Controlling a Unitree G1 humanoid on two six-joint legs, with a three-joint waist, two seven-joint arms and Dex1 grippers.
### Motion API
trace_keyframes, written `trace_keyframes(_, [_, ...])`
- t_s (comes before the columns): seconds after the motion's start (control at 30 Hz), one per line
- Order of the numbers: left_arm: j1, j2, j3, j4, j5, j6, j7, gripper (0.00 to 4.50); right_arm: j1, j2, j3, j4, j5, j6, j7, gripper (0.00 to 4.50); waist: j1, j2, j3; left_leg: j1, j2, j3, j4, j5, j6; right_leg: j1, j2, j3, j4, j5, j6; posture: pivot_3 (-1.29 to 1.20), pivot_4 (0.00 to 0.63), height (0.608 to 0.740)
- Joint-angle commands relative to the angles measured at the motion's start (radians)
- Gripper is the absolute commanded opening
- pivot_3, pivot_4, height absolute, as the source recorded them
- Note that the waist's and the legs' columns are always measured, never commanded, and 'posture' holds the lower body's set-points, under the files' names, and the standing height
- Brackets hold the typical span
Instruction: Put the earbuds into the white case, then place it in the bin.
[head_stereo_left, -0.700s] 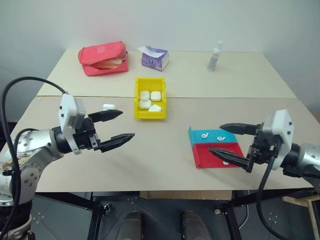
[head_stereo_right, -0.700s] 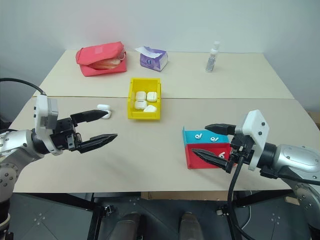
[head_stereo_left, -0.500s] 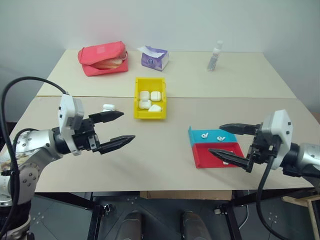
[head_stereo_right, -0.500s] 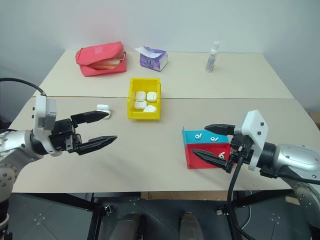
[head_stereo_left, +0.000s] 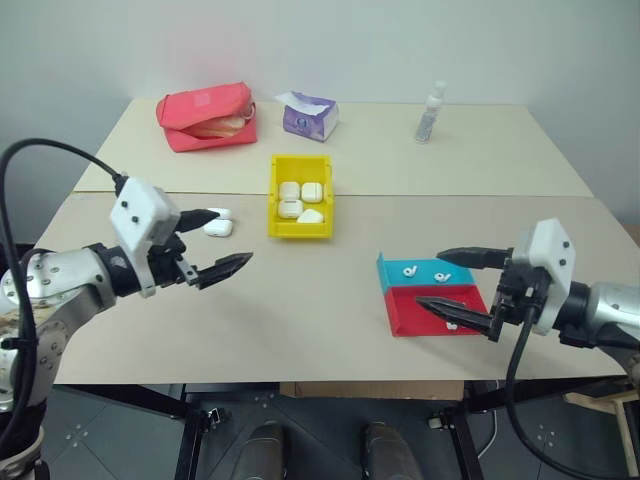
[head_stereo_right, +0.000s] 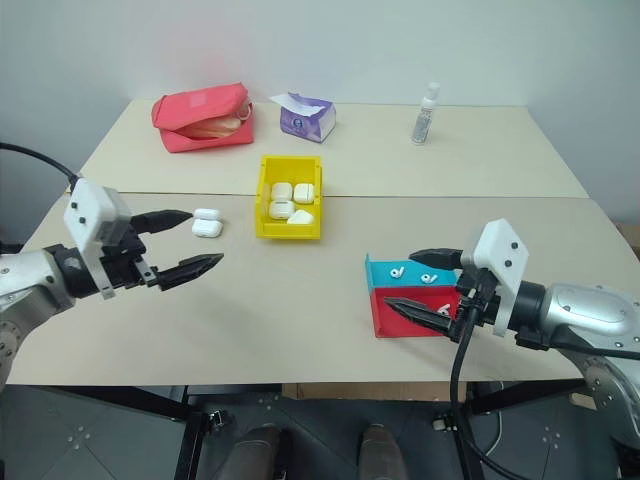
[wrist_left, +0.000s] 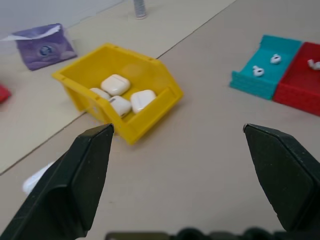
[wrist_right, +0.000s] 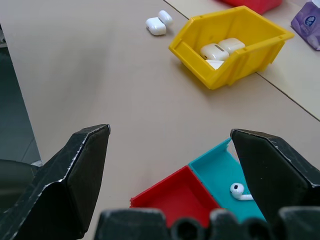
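A: Where did we find the bin (head_stereo_left: 300, 196) at that moment?

B: Just above the middle of the head view, on the pale surface (head_stereo_left: 300, 310). It held four closed white cases, lying close together. One more white case (head_stereo_left: 218, 227) lay outside it, to the left of the bin and apart from its wall, with its lid flipped open as far as we could tell.

A: And the earbuds?

B: We counted two earbuds (head_stereo_left: 426, 273) in the blue half of the blue-and-red tray (head_stereo_left: 398, 318), right of centre in the lower part of the frame. A third small white piece sat in the red half, partly hidden behind a black finger, so we could not name it for sure.

A: What about the arms?

B: We saw the left gripper (head_stereo_left: 212, 241) at the left of the frame, its two black fingers spread wide with nothing between them. The upper fingertip pointed toward the loose white case and stood just beside it in the picture, without touching. The right gripper (head_stereo_left: 446, 280) hovered at the tray, also spread wide and empty, one finger over the blue half and the other over the red half.

A: Anything else on the surface?

B: Along the top of the frame we noted a red pouch (head_stereo_left: 206, 116), a purple tissue pack (head_stereo_left: 309, 114) and a small clear bottle (head_stereo_left: 430, 111).
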Motion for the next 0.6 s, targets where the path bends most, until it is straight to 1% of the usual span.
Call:
trace_keyframes(0.03, [-0.127,0.123,-0.081,0.045,0.015,0.219,0.037,4.5,-0.011,-0.011,-0.001,-0.023,-0.005,-0.01,0.001,4.47,0.003,-0.001,0.0,0.0,0.0,0.0,0.0,0.0,0.0,0.0,0.0,-0.001,0.0,0.0,0.0,0.0,0.15,0.74])
trace_keyframes(0.07, [-0.215,0.132,-0.12,0.099,0.0,0.359,0.062,4.5,-0.012,-0.003,0.005,-0.026,-0.007,-0.01,-0.008,4.47,0.003,-0.001,0.0,-0.001,0.0,0.0,0.0,0.0,0.0,0.0,0.0,-0.001,0.001,0.0,0.0,0.0,0.15,0.74])
trace_keyframes(0.13, [-0.362,0.116,-0.178,0.193,-0.007,0.539,0.096,4.5,-0.013,0.01,0.016,-0.031,-0.009,-0.011,-0.024,4.47,0.007,-0.001,0.0,0.001,-0.001,0.0,0.001,0.0,0.0,0.001,0.0,0.0,0.001,-0.001,0.001,0.0,0.15,0.74])
trace_keyframes(0.17, [-0.434,0.095,-0.206,0.244,0.008,0.607,0.116,4.5,-0.013,0.017,0.021,-0.033,-0.011,-0.012,-0.031,4.47,0.008,-0.002,0.0,0.0,-0.001,0.0,0.001,0.0,0.0,0.001,0.0,-0.001,0.001,0.0,0.001,0.0,0.15,0.74])
trace_keyframes(0.23, [-0.579,0.015,-0.233,0.369,0.054,0.755,0.172,4.5,-0.013,0.028,0.027,-0.039,-0.012,-0.013,-0.043,4.47,0.011,-0.002,0.0,0.0,-0.001,0.0,0.001,0.0,0.0,0.001,0.0,0.0,0.001,0.0,0.001,0.0,0.15,0.74])
trace_keyframes(0.27, [-0.638,-0.018,-0.254,0.433,0.072,0.797,0.201,4.5,-0.012,0.033,0.028,-0.04,-0.012,-0.014,-0.045,4.47,0.012,-0.002,0.0,0.0,-0.001,0.0,0.001,0.0,0.0,0.0,0.0,-0.001,0.001,-0.001,0.001,0.0,0.15,0.74])
trace_keyframes(0.43, [-0.815,-0.123,-0.366,0.675,0.163,0.816,0.238,4.5,-0.026,0.048,0.04,-0.042,-0.021,-0.017,-0.062,4.47,0.008,-0.002,0.0,-0.003,-0.001,0.0,0.001,0.0,0.0,-0.001,0.0,-0.001,0.003,0.0,0.001,0.0,0.15,0.74])
trace_keyframes(0.5, [-0.874,-0.192,-0.36,0.805,0.243,0.791,0.312,4.5,-0.033,0.053,0.044,-0.044,-0.021,-0.017,-0.072,4.47,0.009,-0.002,0.0,-0.003,-0.001,0.0,0.001,0.0,0.0,-0.001,0.0,-0.001,0.003,0.0,0.001,0.0,0.15,0.74])
trace_keyframes(0.6, [-0.942,-0.262,-0.345,0.979,0.327,0.731,0.383,4.5,-0.035,0.059,0.046,-0.049,-0.017,-0.014,-0.084,4.47,0.007,-0.002,0.0,-0.002,-0.002,0.0,0.001,0.0,0.0,-0.001,0.0,-0.001,0.001,-0.001,0.001,0.0,0.15,0.74])
